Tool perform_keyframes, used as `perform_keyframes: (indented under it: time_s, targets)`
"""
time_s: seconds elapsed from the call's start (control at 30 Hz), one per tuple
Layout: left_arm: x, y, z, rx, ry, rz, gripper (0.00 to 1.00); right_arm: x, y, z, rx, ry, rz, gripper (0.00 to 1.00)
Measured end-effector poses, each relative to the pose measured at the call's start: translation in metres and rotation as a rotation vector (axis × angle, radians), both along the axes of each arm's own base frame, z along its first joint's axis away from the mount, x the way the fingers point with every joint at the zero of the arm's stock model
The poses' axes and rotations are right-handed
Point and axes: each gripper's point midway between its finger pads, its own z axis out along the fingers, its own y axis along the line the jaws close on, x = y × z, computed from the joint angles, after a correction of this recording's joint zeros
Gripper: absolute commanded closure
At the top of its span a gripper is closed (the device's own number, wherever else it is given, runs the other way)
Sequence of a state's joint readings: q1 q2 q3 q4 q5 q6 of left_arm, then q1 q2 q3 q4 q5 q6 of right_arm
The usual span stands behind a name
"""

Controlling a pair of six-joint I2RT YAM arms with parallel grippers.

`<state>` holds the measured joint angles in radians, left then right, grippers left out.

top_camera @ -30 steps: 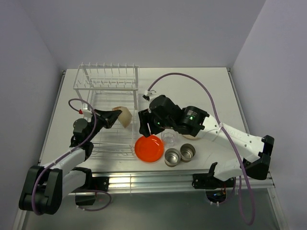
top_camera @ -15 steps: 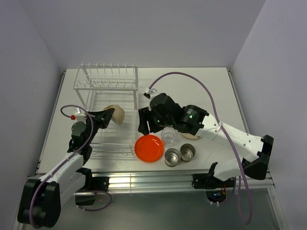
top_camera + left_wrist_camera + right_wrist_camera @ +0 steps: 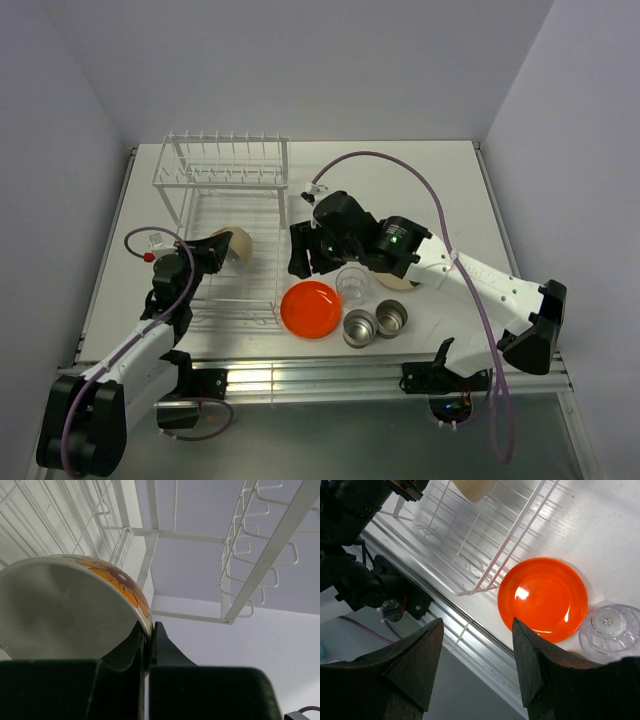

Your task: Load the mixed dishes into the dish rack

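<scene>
Bowl: the bowl (image 3: 237, 243), cream with an orange flower pattern, hangs tilted inside the rack (image 3: 225, 170) basket.
Left end effector: the left end effector (image 3: 149, 630) is clamped on the bowl's rim, 1 finger inside and 1 outside.
Right end effector: the right end effector (image 3: 477, 625) is spread wide and empty above the orange plate (image 3: 542, 597).
Handling: the bowl looks stiff, glazed, slippery and likely to chip. A rim pinch may let it swing, so it should be lowered gently onto the wires.
Plate: it lies flat on the desk (image 3: 420, 190) just beside the rack. Its thin raised edge is probably the only place to grip.
</scene>
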<state>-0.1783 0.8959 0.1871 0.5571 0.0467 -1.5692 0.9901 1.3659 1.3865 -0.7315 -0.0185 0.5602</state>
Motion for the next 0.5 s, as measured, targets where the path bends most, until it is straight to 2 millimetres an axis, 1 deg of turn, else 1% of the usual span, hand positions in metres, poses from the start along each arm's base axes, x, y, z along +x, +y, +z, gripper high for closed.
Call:
perform_keyframes:
  time_s: [0.17, 0.3, 0.4, 0.5]
  targets:
    - [0.005, -0.001, 0.002, 0.008, 0.014, -0.001, 1.00, 0.000, 0.001, 0.001, 0.008, 0.002, 0.004, 0.36]
    - [0.010, -0.004, 0.016, 0.035, 0.021, -0.018, 1.00, 0.001, 0.000, 0.001, 0.011, 0.006, 0.008, 0.35]
    - [0.011, -0.005, 0.039, 0.065, 0.015, -0.025, 1.00, 0.003, -0.001, 0.001, 0.017, 0.015, 0.014, 0.33]
    - [0.006, -0.004, 0.074, 0.085, -0.022, -0.027, 1.00, 0.006, -0.003, 0.002, 0.033, 0.036, 0.021, 0.32]
